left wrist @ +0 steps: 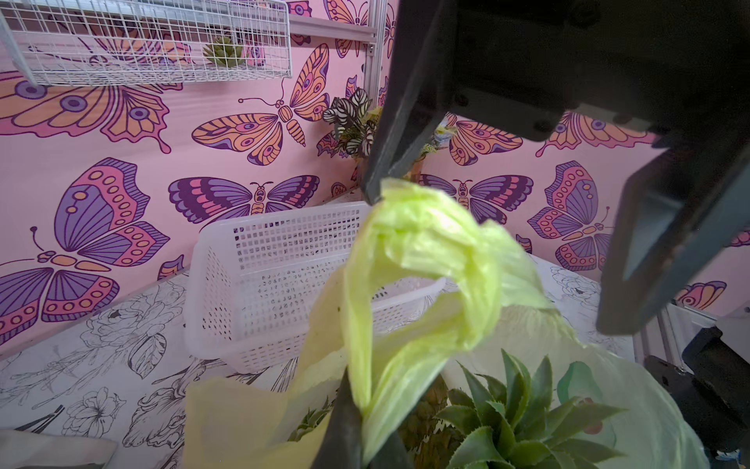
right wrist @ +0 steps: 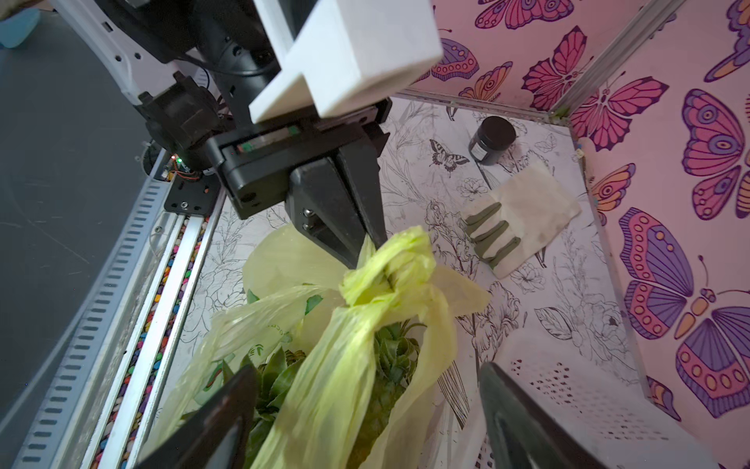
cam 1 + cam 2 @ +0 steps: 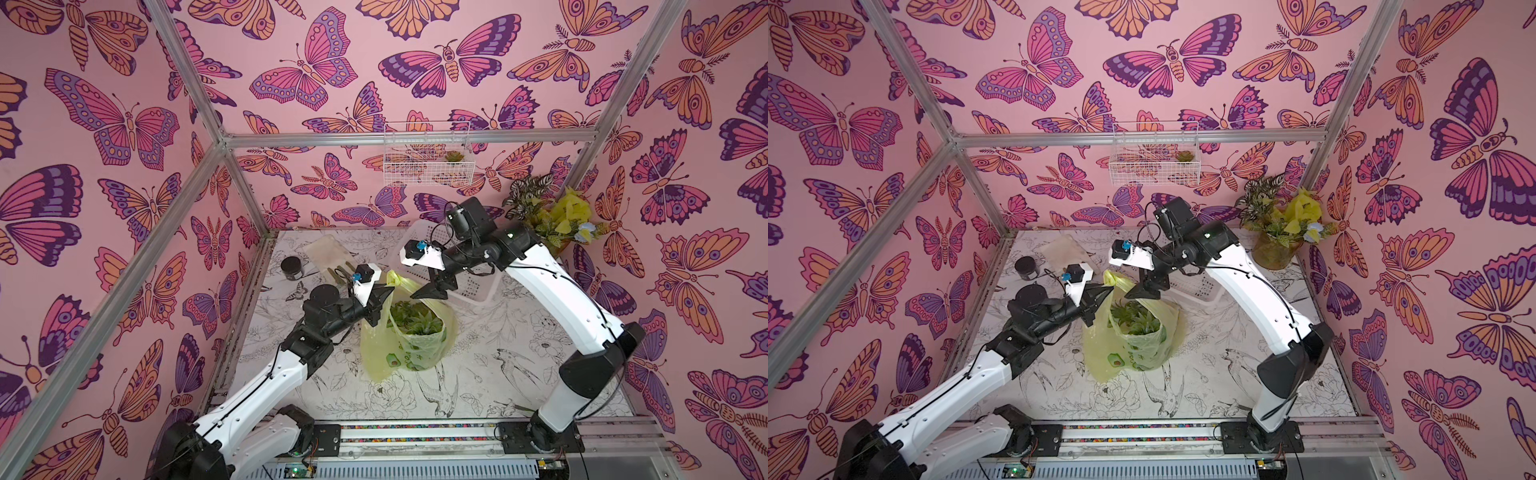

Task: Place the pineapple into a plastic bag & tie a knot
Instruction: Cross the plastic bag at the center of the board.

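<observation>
Left gripper [image 2: 362,251] clamped the plastic bag [image 3: 397,355] just above its knot [image 2: 385,278]. The bag stood mid-tabletop [image 3: 505,376] with the pineapple [image 3: 415,319] inside. The right gripper [image 3: 432,291], jaws spread and empty, hung just beside the knot, opposite the left arm.

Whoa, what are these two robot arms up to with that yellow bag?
They are bagging a pineapple. It already sits inside the yellow-green plastic bag on the table, and the handles are twisted into a knot on top. The left gripper has its fingers pinched shut on that knot, holding it up. The right gripper hangs close by with its fingers open, holding nothing.
</observation>
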Robot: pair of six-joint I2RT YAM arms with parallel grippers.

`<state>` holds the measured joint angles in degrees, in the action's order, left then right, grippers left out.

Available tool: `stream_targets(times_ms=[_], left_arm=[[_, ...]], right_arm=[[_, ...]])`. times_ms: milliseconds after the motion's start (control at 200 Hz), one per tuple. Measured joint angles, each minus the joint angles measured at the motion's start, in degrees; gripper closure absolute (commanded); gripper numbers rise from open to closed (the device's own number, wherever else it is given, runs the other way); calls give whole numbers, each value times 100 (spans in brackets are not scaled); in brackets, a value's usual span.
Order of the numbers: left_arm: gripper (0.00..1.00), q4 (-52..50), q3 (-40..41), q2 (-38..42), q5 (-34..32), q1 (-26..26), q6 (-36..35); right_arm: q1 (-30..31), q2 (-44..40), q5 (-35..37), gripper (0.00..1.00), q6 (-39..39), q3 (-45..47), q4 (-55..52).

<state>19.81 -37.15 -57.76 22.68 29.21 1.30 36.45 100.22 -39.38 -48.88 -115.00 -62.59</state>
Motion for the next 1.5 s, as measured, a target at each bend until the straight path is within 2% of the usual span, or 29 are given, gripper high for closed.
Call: stream_targets(times_ms=[115, 235, 325, 441, 621, 751, 896, 1062, 1177, 1337, 1402, 1497], left_arm=[[100, 13, 2, 0, -7, -33, 33], [100, 35, 2, 0, -4, -44, 59], [100, 35, 2, 0, -7, -46, 72], [100, 26, 4, 26, -24, -48, 116], [100, -20, 63, 420, -323, -70, 529], [100, -393, -101, 514, -793, -70, 894], [100, -859, -455, 173, -1067, -70, 997], [100, -1054, -634, -404, -658, -70, 872], [89, -1209, -634, -560, -358, -70, 726], [63, -1222, -634, -557, -105, -70, 505], [58, -1217, -634, -555, -17, -70, 387], [57, -1215, -634, -553, 85, -70, 264]], right_arm=[[-57, 354, -503, 17, -205, -378, -297], [-74, 616, -1034, 30, -348, -505, -450], [-74, 804, -1257, 52, -398, -507, -452], [-74, 1012, -1338, 100, -494, -507, -448], [-85, 922, -1158, 100, -566, -341, -420], [-83, 315, -872, 100, -505, 522, -35], [-48, -737, -627, 100, -127, 1843, 1005], [120, -1390, -494, 100, 682, 2730, 2557], [177, -1368, -358, 100, 1021, 2898, 3209], [232, -1244, -282, 100, 1362, 2924, 3707], [284, -1180, -273, 100, 1469, 2924, 3860], [354, -1086, -260, 100, 1622, 2924, 4048]])
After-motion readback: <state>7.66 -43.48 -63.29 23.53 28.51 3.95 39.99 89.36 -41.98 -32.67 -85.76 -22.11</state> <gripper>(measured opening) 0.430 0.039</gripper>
